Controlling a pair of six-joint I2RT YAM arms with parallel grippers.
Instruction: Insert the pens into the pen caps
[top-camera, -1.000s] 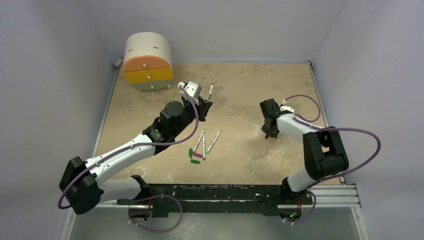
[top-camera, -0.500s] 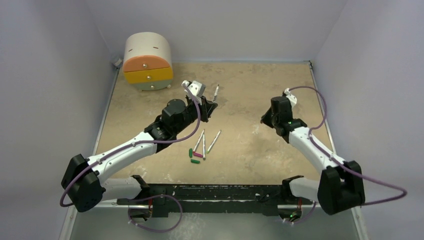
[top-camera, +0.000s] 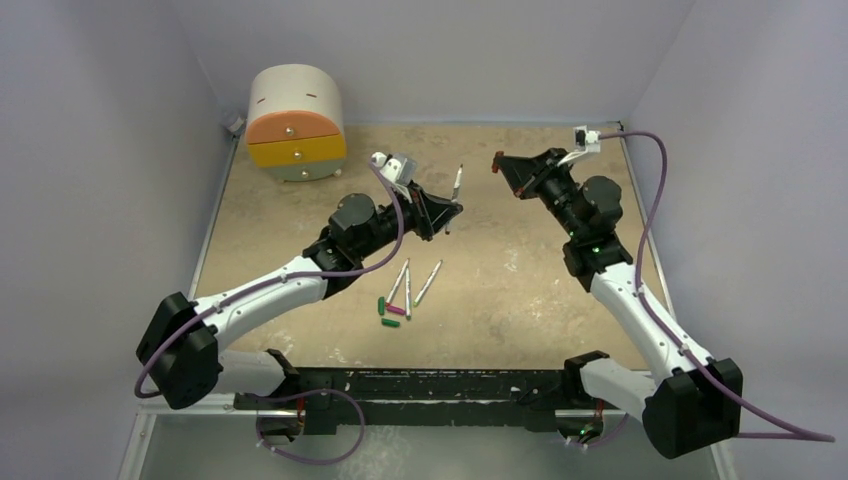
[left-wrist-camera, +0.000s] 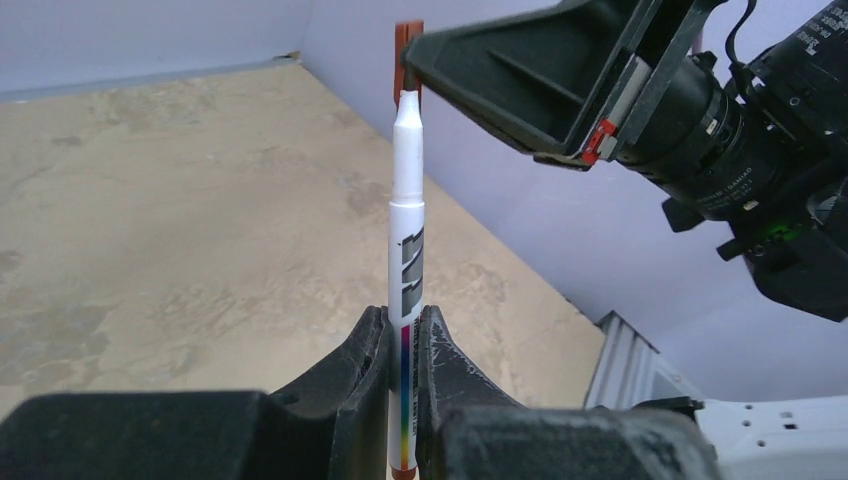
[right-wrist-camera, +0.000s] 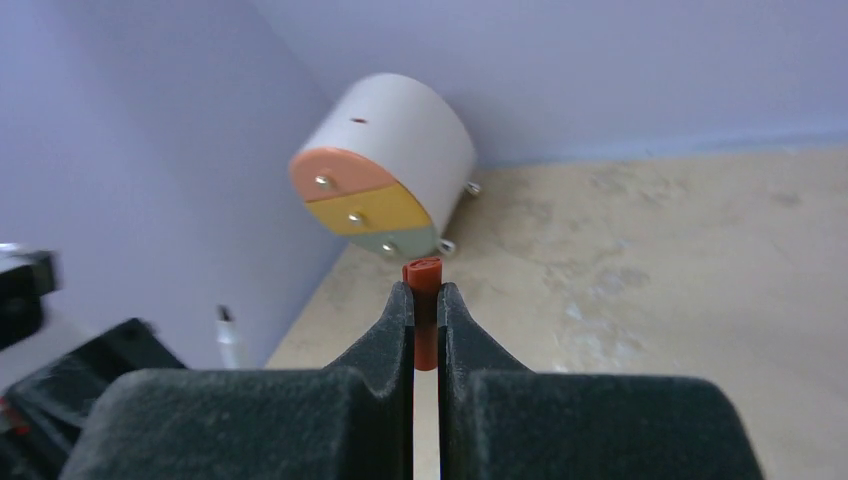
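My left gripper (top-camera: 447, 208) is shut on a white pen (top-camera: 457, 181), held off the table with its tip up. In the left wrist view the pen (left-wrist-camera: 407, 230) rises from between the pads of my left gripper (left-wrist-camera: 404, 335) towards a dark red cap (left-wrist-camera: 406, 60). My right gripper (top-camera: 503, 164) is shut on that cap (top-camera: 496, 161); in the top view a gap separates cap and pen tip. The right wrist view shows the cap (right-wrist-camera: 424, 290) pinched in my right gripper (right-wrist-camera: 425, 300). Three pens (top-camera: 408, 293) lie mid-table beside green caps (top-camera: 381, 304) and a magenta cap (top-camera: 396, 311).
A round white drawer unit (top-camera: 295, 122) with orange, yellow and green fronts stands at the back left corner. Lilac walls close in the table on three sides. A metal rail (top-camera: 480, 385) runs along the near edge.
The right gripper closed on the dark red cap, then lifted and swung back and left towards the pen. The left gripper carried its pen to the right.
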